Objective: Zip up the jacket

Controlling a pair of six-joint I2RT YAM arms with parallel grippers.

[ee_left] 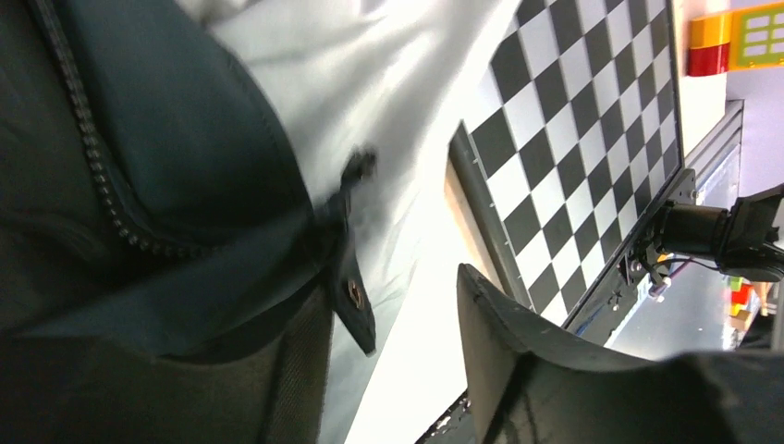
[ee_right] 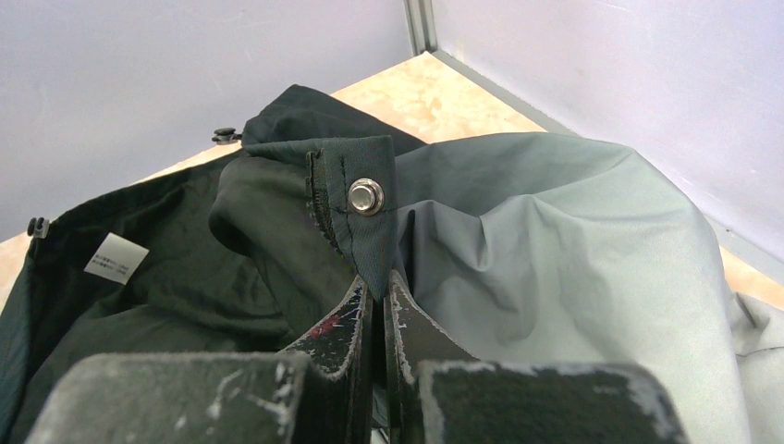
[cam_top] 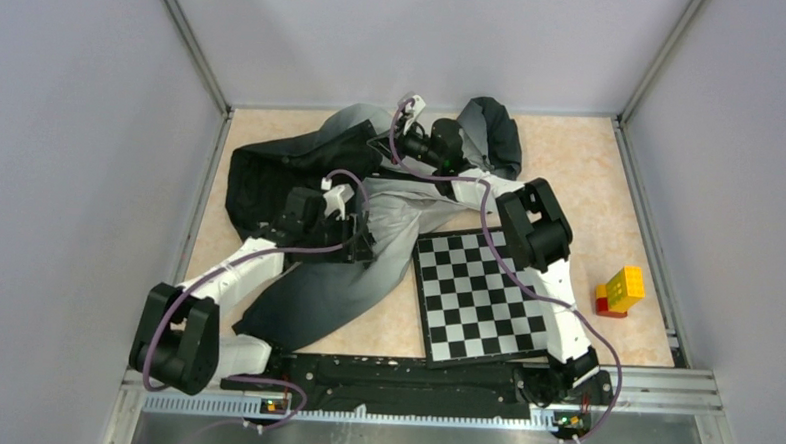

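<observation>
Left tool (cam_top: 356,242) sits low over the jacket (cam_top: 316,289), chessboard (cam_top: 476,296) just to its right on the desk (cam_top: 572,160). One finger (ee_left: 522,370) shows clearly, the other has its tip partly covered by fabric, but it's not gripping. Unjoined zipper teeth (ee_left: 92,157) and a snap tab (ee_left: 352,294) lie right under it. Further out, right tool (ee_right: 373,289) is clenched on the jacket's front edge, just below a metal snap (ee_right: 366,196), dark lining (ee_right: 157,305) exposed beyond. My read: nothing zipped yet. Left to do: align halves, seat pin, pull slider. Slider not visible.

Pale lilac walls (cam_top: 73,118) enclose a beige, seemingly marbled tabletop (cam_top: 572,160).
</observation>
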